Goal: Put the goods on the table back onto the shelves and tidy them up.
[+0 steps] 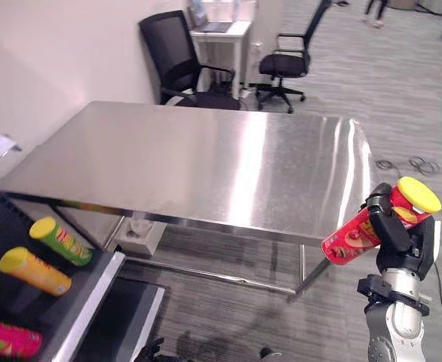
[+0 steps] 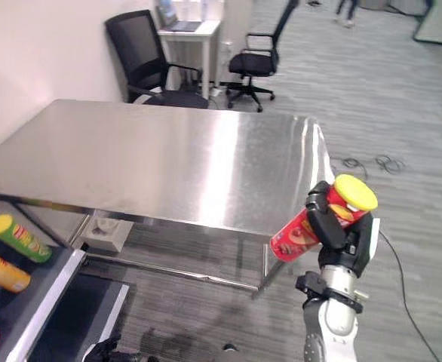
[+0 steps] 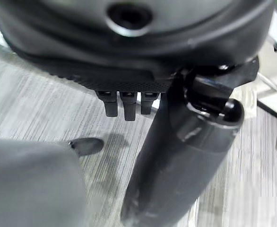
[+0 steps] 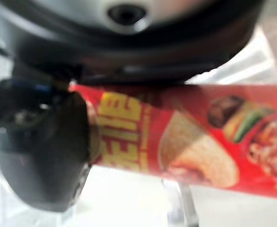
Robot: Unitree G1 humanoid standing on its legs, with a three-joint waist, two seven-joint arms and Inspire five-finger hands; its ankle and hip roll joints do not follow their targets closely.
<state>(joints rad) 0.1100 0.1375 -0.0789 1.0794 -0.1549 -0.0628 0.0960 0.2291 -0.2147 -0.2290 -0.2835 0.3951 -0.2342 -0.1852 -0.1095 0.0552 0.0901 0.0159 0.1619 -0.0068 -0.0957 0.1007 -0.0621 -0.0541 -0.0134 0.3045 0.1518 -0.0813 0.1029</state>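
Right hand (image 1: 399,226) of mine clenches the red can (image 1: 360,232) at lower right, off the bare desk (image 1: 206,162), while three cans (image 1: 34,270) already lie shelved at lower left, so this one remains.

We see a bright, even indoor light. The steel table (image 1: 206,162) gives soft pale glare, strongest in a broad band right of its middle, and a blurred reflection near its front edge. Under the table the floor is darker with a soft shadow. In the right wrist view the red can (image 4: 186,135) is strongly out of focus and the background behind it is washed out white. In the left wrist view the left hand (image 3: 124,101) is dark and blurred.
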